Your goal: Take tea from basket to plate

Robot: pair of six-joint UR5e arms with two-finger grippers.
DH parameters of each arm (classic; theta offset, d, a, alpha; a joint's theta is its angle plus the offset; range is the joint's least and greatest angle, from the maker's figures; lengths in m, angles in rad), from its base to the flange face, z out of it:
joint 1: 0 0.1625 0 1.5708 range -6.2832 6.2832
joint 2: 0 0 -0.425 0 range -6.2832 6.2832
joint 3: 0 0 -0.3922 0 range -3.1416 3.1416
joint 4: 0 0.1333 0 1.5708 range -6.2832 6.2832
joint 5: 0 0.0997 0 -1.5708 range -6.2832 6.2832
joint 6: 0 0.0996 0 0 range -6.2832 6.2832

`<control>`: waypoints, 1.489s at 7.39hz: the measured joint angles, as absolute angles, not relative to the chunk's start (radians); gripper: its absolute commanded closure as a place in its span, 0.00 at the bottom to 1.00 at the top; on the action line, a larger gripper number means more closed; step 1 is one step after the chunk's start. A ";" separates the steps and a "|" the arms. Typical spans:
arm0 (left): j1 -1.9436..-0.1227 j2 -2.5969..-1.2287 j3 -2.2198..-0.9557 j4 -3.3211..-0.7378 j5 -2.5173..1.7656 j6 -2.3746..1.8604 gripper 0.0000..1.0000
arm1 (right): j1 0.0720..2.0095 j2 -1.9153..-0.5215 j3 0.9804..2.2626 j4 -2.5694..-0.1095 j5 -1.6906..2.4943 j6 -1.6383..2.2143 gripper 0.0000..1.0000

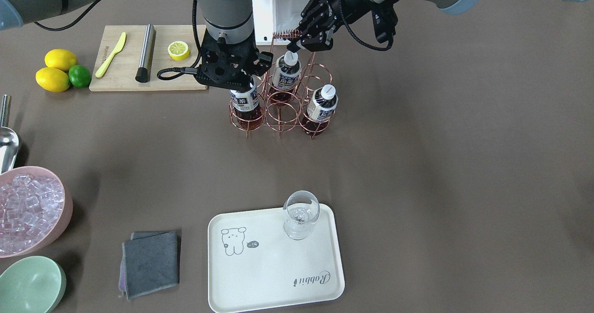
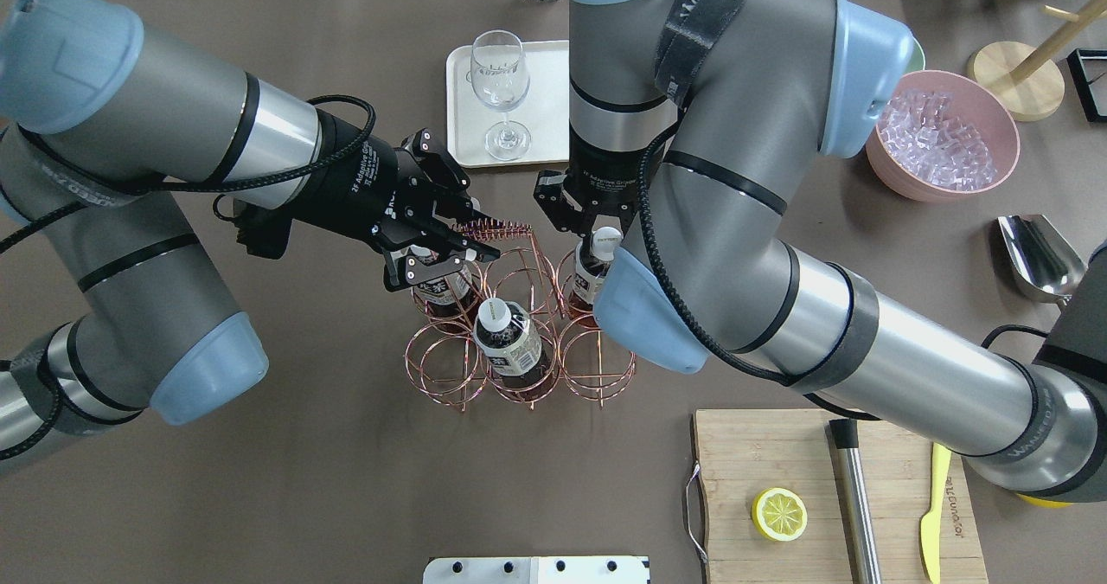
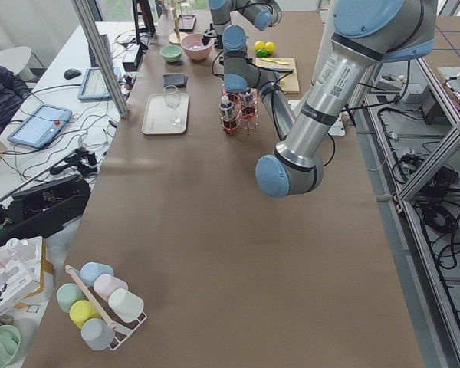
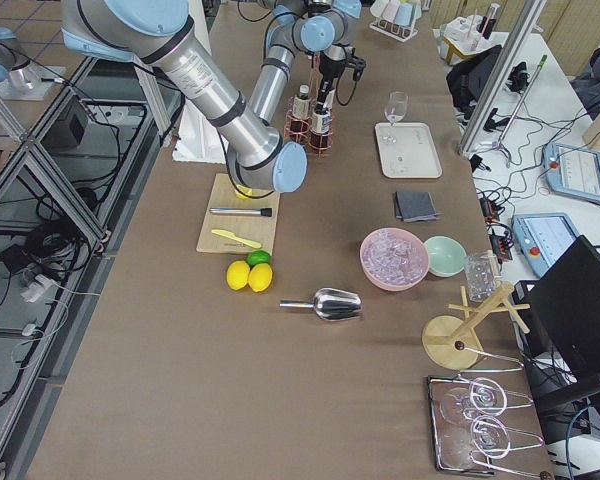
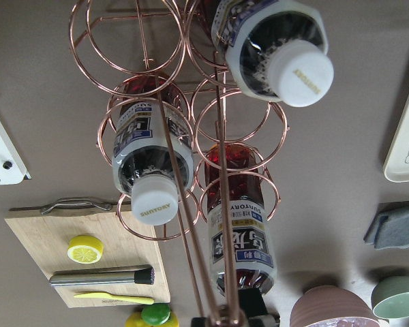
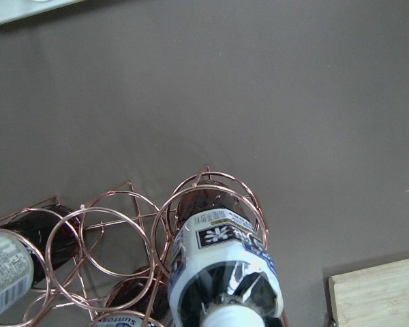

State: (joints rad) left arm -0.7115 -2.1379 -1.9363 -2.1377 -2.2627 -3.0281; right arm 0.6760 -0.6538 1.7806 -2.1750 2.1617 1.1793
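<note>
The copper wire basket [image 1: 280,118] stands mid-table and holds three tea bottles [image 1: 245,102] [image 1: 286,74] [image 1: 322,104] with white caps. My left gripper [image 1: 299,38] is shut on the basket's coiled loop handle [image 2: 502,227]. My right gripper [image 1: 243,86] points straight down over one tea bottle [image 2: 592,268]. Its jaws stand on either side of the cap, which shows at the bottom of the right wrist view [image 6: 221,317]. That bottle stands in its ring cell. The cream plate [image 1: 274,271] lies nearer the operators' side and carries a stemmed glass [image 1: 301,213].
A wooden cutting board [image 1: 125,74] holds a lemon half, a metal rod and a yellow knife. Two lemons and a lime [image 1: 80,75] lie beside it. A pink bowl of ice [image 1: 28,208], a green bowl [image 1: 30,285], a grey cloth [image 1: 151,262] and a metal scoop [image 1: 7,141] lie at that side.
</note>
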 measured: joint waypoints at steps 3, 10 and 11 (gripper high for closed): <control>-0.710 -2.134 -1.932 -2.140 -2.263 -3.027 1.00 | 0.682 -0.635 1.869 -2.288 2.158 1.165 1.00; -0.710 -2.128 -1.938 -2.141 -2.264 -3.028 1.00 | 0.786 -0.452 1.810 -2.472 2.098 1.030 1.00; -0.711 -2.128 -1.938 -2.141 -2.264 -3.028 1.00 | 0.823 -0.451 1.733 -2.407 2.122 1.000 1.00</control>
State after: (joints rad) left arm -0.7109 -2.1285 -1.9385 -2.1411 -2.2643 -3.0278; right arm 0.8226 -0.4512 1.7327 -2.4068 2.1223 1.0002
